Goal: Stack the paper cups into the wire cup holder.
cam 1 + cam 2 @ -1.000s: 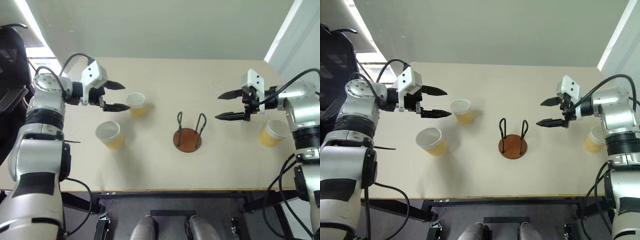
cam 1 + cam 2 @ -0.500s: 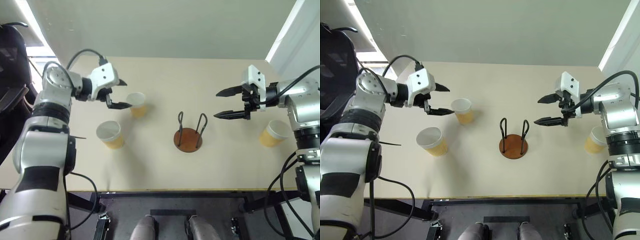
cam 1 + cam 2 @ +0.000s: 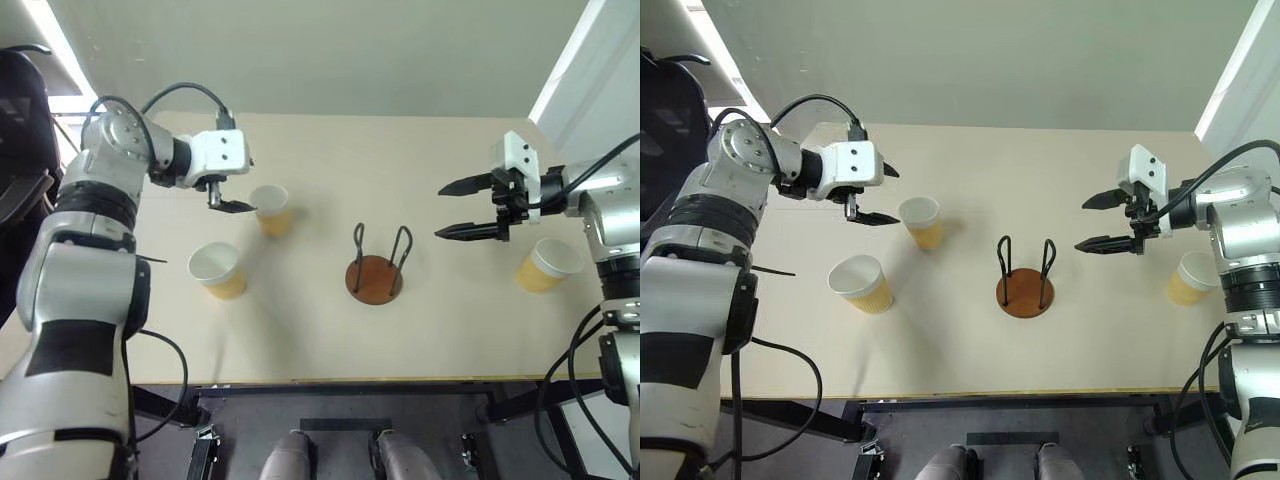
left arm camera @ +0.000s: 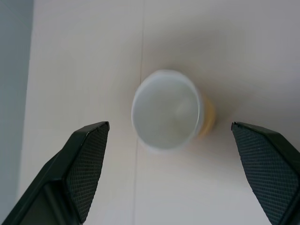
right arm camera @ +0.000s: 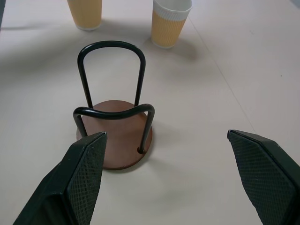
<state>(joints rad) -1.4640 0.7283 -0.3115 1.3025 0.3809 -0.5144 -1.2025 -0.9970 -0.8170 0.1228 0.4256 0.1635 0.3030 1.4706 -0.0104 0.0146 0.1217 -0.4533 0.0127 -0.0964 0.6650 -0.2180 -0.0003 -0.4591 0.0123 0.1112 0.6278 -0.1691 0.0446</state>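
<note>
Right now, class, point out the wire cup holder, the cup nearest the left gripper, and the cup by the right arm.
Wire cup holder (image 3: 374,280), left eye view, brown disc base.
Cup nearest left gripper (image 3: 271,209), left eye view, its side wall.
Cup by right arm (image 3: 1189,278), right eye view, its side wall.

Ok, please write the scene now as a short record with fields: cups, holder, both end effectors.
cups: three paper cups, all upright on the table; far-left cup, near-left cup, right cup
holder: wire cup holder at table centre, empty
left end effector: open, above the table beside the far-left cup, holding nothing
right end effector: open, above the table, between the holder and the right cup, holding nothing
</note>
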